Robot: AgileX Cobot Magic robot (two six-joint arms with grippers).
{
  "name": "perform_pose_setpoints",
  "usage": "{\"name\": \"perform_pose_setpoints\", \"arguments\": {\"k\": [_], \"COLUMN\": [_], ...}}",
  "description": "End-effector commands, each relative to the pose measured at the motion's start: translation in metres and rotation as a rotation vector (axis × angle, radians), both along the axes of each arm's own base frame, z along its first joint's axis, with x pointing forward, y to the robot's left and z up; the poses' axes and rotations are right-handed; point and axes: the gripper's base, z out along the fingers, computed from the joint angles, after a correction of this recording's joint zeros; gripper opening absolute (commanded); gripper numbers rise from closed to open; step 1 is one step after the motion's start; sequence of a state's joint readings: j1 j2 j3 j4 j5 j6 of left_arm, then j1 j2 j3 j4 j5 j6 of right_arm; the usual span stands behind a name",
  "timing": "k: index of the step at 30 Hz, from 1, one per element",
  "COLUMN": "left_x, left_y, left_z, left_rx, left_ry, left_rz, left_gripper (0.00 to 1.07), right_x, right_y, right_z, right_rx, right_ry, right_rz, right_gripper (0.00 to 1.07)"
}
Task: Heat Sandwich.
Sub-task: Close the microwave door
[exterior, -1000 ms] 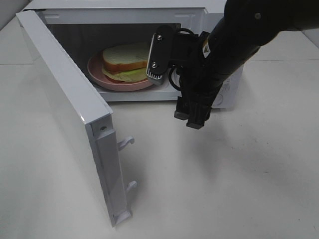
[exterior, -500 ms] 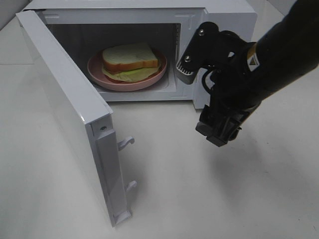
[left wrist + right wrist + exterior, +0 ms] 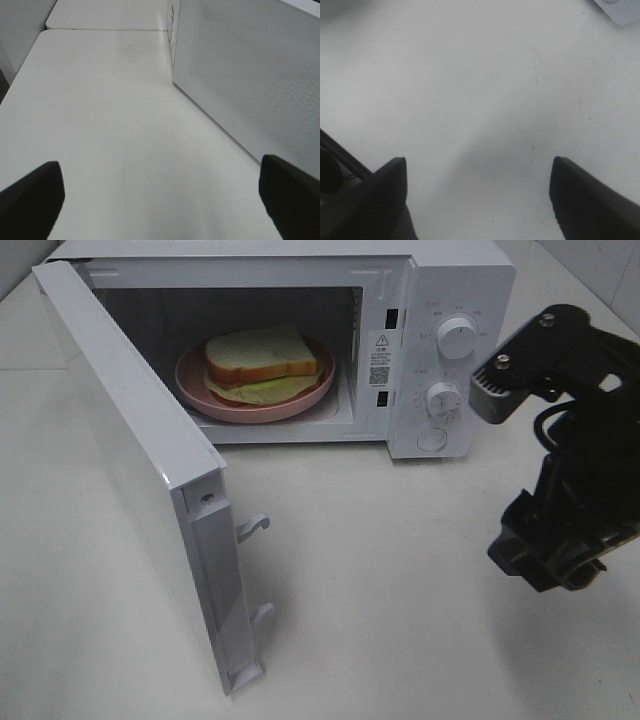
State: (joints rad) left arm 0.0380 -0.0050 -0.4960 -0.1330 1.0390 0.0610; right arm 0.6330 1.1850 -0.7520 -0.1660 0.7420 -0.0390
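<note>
Microwave point(image 3: 450, 280): stands on the worktop point(image 3: 400, 640), door point(image 3: 130, 460) swung wide.
Right claw point(image 3: 545, 560): released and empty; we see it has pulled back from the oven mouth.
Left claw point(image 3: 160, 200): released, beside what may be the door's outer face.
Sandwich point(image 3: 262, 352): inside, on its pink plate point(image 3: 195, 390).
Meaning: loading looks done; the door needs shutting.

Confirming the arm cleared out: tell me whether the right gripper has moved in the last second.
Yes. The right gripper swung rightward and lower in the high view, from the microwave opening to past its dial panel.
</note>
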Motion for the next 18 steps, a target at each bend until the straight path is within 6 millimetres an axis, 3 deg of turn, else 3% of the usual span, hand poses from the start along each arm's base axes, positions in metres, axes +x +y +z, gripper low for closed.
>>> {"name": "perform_pose_setpoints", "arguments": {"k": [1, 18], "left_x": [-0.004, -0.004], "left_y": [-0.001, -0.001], "left_z": [0.000, 0.000], "left_rx": [0.000, 0.000], "left_ry": [-0.028, -0.028], "left_rz": [-0.004, -0.004], "left_gripper": [1.00, 1.00], "right_x": [-0.016, -0.067], "right_y": [-0.014, -0.043], "right_z": [0.011, 0.037], "right_rx": [-0.011, 0.062], "right_ry": [0.034, 0.115], "right_rz": [-0.067, -0.153], "right_gripper": [0.76, 0.76]}}
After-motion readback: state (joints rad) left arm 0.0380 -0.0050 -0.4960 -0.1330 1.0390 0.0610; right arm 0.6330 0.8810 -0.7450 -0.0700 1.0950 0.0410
